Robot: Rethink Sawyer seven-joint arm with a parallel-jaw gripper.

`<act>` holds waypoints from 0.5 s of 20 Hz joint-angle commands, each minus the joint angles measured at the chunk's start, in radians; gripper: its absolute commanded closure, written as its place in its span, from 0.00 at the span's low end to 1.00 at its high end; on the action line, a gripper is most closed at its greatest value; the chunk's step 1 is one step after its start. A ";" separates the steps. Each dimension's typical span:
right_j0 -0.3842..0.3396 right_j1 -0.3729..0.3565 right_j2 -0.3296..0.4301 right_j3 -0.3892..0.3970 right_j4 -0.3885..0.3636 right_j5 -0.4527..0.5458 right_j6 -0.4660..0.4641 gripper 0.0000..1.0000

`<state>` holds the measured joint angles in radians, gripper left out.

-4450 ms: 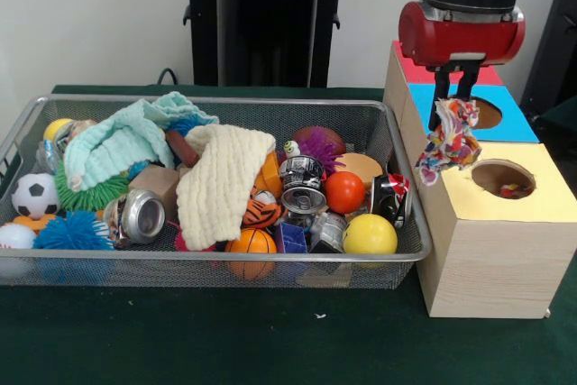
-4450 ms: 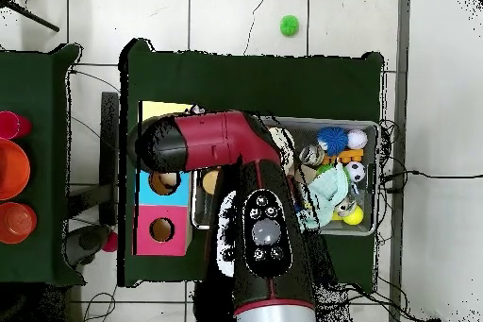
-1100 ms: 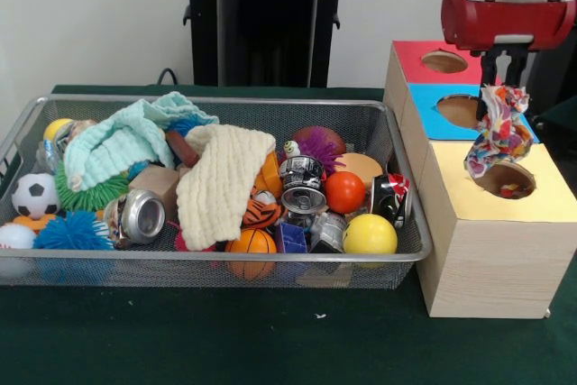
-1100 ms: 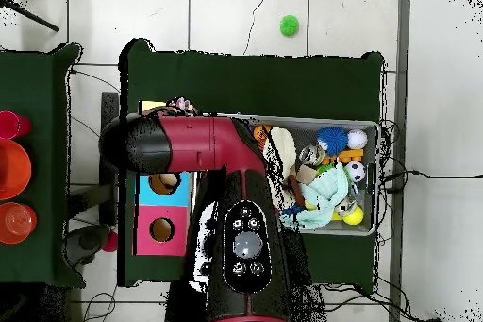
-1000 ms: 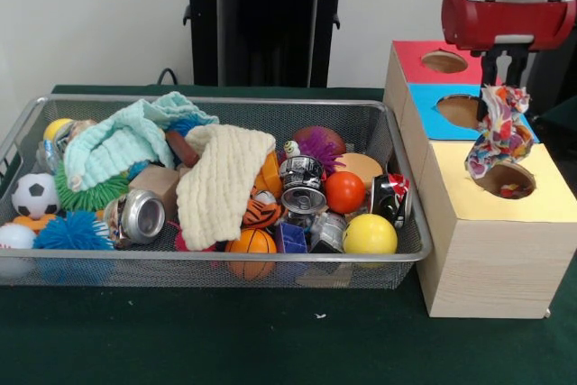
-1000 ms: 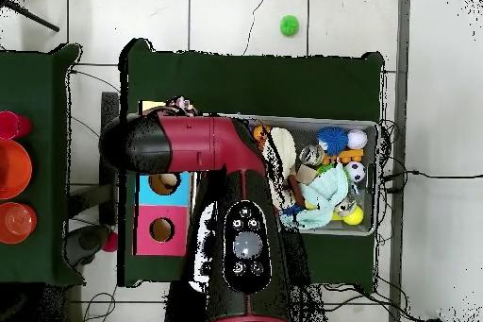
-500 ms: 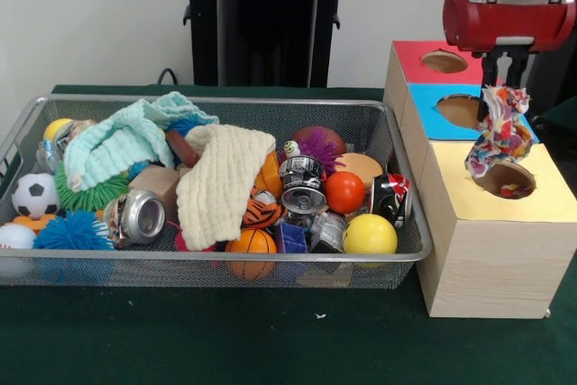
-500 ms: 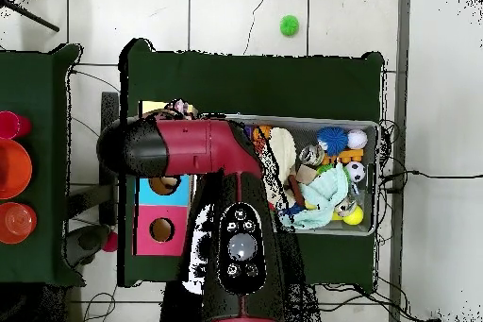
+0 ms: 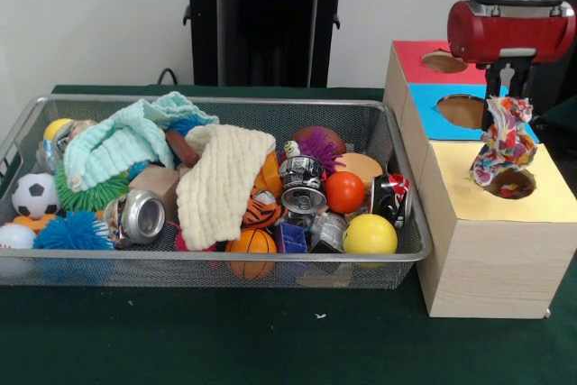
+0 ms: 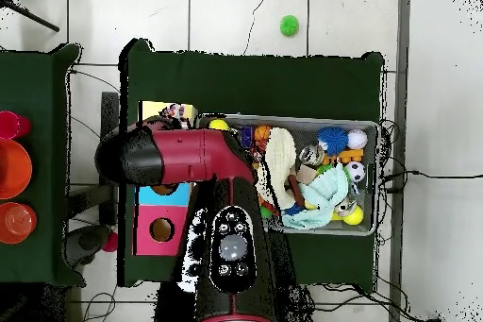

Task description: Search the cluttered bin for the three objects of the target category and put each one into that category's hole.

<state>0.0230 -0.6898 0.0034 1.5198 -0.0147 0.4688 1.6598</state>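
Confetti-print white cloth (image 9: 503,142) dangling over the yellow box's hole (image 9: 510,181).
Claw (image 9: 502,98) is pinching its top; silver wire-mesh bin (image 9: 394,146) is sitting on the dark green counter (image 9: 270,335).

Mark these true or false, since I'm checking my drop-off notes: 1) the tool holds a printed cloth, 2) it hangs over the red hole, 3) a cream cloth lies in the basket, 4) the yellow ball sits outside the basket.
1) True: the tool is shut on the printed cloth.
2) False: it hangs over the yellow box's hole.
3) True: the cream cloth lies in the basket.
4) False: the yellow ball sits inside it.
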 commanded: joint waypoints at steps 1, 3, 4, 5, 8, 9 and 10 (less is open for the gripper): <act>-0.007 0.063 0.004 0.121 -0.014 -0.060 0.184 1.00; -0.011 0.065 0.009 0.126 -0.011 -0.070 0.181 1.00; -0.013 0.066 0.012 0.129 -0.010 -0.075 0.180 1.00; -0.014 0.066 0.013 0.131 -0.008 -0.076 0.180 1.00; -0.010 0.073 0.007 0.128 -0.005 -0.072 0.183 1.00; -0.011 0.074 0.008 0.132 -0.002 -0.080 0.187 1.00; -0.012 0.076 0.008 0.134 0.000 -0.086 0.191 1.00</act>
<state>0.0233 -0.6652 0.0031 1.5339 -0.0152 0.4251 1.6598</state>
